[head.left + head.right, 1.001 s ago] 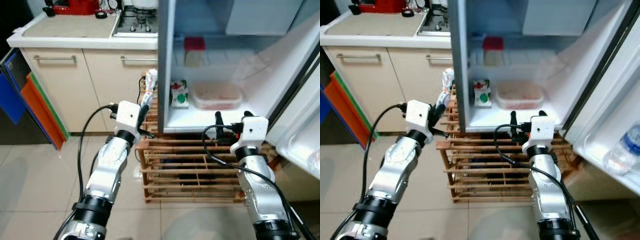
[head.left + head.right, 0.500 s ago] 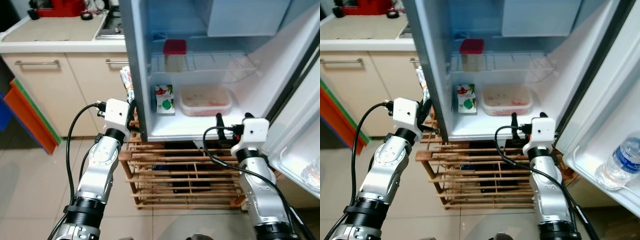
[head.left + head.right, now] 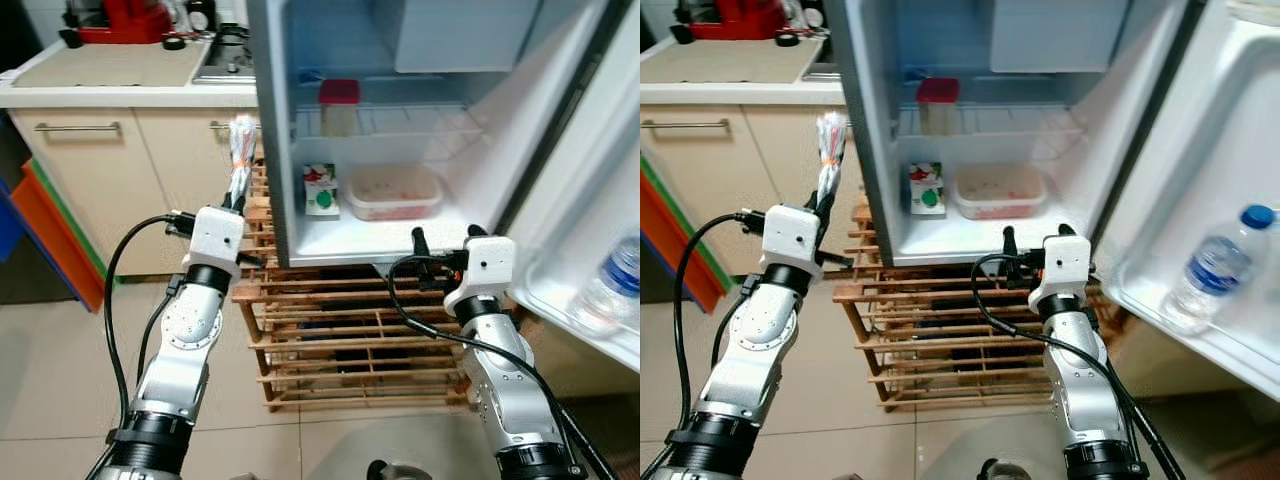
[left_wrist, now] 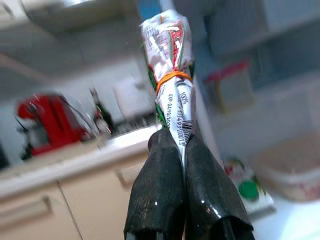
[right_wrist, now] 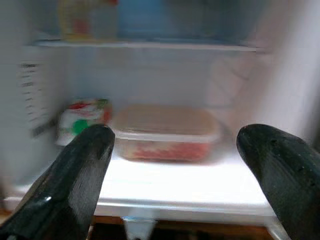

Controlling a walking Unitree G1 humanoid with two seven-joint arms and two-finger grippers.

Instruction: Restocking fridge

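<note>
Two grippers up: my left gripper (image 4: 181, 150) is clamped on a rubber-banded packet (image 3: 240, 150), held upright just outside the fridge's (image 3: 330, 240) left wall, and my right gripper (image 5: 175, 165) is spread wide and empty in front of the bottom shelf. Risk as I see it: packet clips the fridge wall going in, or knocks the carton (image 3: 320, 190) near that edge.

The crinkled glossy printed plastic packet (image 4: 169, 75), bound by an orange rubber band (image 4: 171, 78), sat between glossy black fingers (image 4: 157, 195). The slatted crate (image 3: 340, 330) was bare wood. The translucent plastic tub (image 3: 392, 192) looked smooth.
</note>
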